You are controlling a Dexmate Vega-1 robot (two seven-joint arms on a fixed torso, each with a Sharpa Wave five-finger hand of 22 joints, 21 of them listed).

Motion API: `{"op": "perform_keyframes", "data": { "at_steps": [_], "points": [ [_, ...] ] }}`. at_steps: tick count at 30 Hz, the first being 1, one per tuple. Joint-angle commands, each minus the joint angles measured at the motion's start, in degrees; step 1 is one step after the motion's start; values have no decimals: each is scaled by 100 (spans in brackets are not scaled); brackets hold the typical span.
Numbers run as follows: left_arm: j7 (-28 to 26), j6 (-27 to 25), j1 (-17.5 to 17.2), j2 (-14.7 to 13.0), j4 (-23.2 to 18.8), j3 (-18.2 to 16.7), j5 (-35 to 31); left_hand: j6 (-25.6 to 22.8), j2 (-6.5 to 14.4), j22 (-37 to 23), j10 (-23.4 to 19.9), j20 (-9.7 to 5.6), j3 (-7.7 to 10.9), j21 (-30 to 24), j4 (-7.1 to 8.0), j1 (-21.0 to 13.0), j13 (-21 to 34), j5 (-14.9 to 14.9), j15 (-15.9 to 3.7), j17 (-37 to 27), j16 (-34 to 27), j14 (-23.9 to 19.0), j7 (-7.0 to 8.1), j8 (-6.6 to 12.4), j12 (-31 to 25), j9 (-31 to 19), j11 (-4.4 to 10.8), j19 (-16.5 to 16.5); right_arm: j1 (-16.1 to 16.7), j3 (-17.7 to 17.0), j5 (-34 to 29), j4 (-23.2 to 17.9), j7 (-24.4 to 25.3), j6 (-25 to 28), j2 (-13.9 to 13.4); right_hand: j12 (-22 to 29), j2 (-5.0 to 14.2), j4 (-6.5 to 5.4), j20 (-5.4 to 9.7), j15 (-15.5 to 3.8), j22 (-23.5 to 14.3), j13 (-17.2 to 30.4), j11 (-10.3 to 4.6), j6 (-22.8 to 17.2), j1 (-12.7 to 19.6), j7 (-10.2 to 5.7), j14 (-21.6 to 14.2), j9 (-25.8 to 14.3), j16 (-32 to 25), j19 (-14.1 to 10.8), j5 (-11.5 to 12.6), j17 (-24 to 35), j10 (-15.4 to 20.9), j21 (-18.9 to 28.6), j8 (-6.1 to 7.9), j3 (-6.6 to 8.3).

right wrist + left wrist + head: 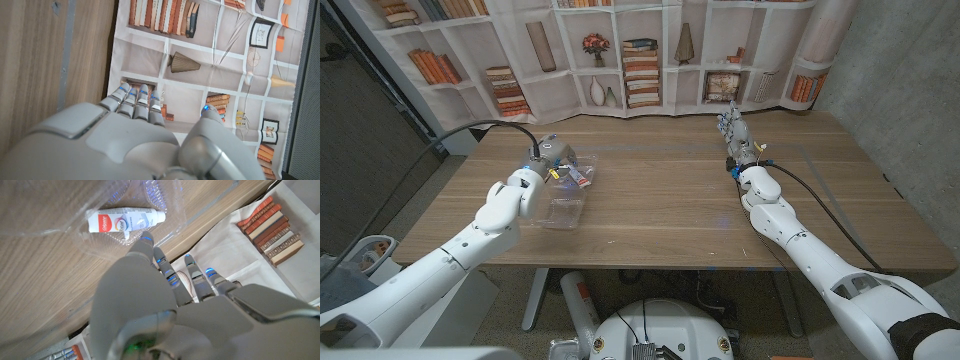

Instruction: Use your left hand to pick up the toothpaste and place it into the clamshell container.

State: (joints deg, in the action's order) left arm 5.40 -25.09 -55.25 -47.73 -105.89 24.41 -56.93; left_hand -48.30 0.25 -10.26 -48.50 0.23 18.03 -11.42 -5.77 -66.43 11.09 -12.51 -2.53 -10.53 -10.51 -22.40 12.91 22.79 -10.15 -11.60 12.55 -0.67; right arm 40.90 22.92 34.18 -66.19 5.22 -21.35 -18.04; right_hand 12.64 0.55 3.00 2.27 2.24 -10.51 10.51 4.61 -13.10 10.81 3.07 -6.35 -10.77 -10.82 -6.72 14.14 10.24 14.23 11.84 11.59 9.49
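1. The toothpaste (125, 221) is seen lying flat inside the clear clamshell container (563, 195), on the worktop (660, 200) at the robot's left.
2. The left robot hand (546, 158) is held above the container with fingers (150, 252) spread and nothing gripped; one fingertip sits just beside the tube.
3. The right robot hand (737, 135) is parked well apart at the far right of the worktop, fingers extended, nothing held.
4. Placement is judged done; the step in hand is the retreat.
5. The left robot hand is best lifted straight up, fingers kept apart, so the thin plastic walls are not snagged or the container dragged.
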Motion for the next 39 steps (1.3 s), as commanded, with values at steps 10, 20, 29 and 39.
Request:
{"op": "perform_keyframes", "data": {
  "at_steps": [10, 20, 29, 39],
  "points": [
    [-133, -143, -209, -223, -401, -260, 101, 34, 32, -24, 39, 45, 20, -8, 20, 52, 9, -21, -818, -25, -35, 34, -17, -35, -25, -11, 1, -17, 55, 6, -37, -139, 69, -53, 7, -8, 53, 51, 13, -26, -13, 28, -7, -63, 50, -5, -51, -20, 10, -57, -22, 24, 28, -15, -17, 7],
    [-174, -193, -251, -329, -533, -355, 111, 30, 43, -24, 44, 38, 19, -14, 28, 64, 11, -21, -817, -24, -39, 36, -18, -37, -35, -13, 1, -27, 112, 10, -64, -263, 146, -19, -18, -9, 68, 69, 9, -30, -12, 28, 0, -54, 81, -7, -53, -20, 11, -59, -23, 21, 27, -16, -21, 18],
    [-181, -244, -296, -436, -681, -448, 140, 20, 51, -24, 42, 26, 17, -15, 35, 77, 14, -22, -818, -23, -43, 37, -19, -35, -46, -15, 2, -27, 155, 9, -71, -318, 189, -13, -25, -8, 82, 86, 6, -26, -11, 28, 6, -56, 112, -3, -52, -19, 12, -54, -23, 19, 32, -19, -19, 30],
    [-237, -217, -370, -492, -721, -495, 222, 10, 54, -23, 40, 26, 15, -15, 39, 89, 16, -23, -822, -21, -45, 41, -20, -35, -55, -16, 1, -20, 204, 12, -70, -346, 215, -32, -12, -5, 95, 105, 6, -23, -11, 28, 6, -61, 144, -2, -54, -19, 13, -54, -26, 18, 42, -21, -17, 42]
  ]
}}
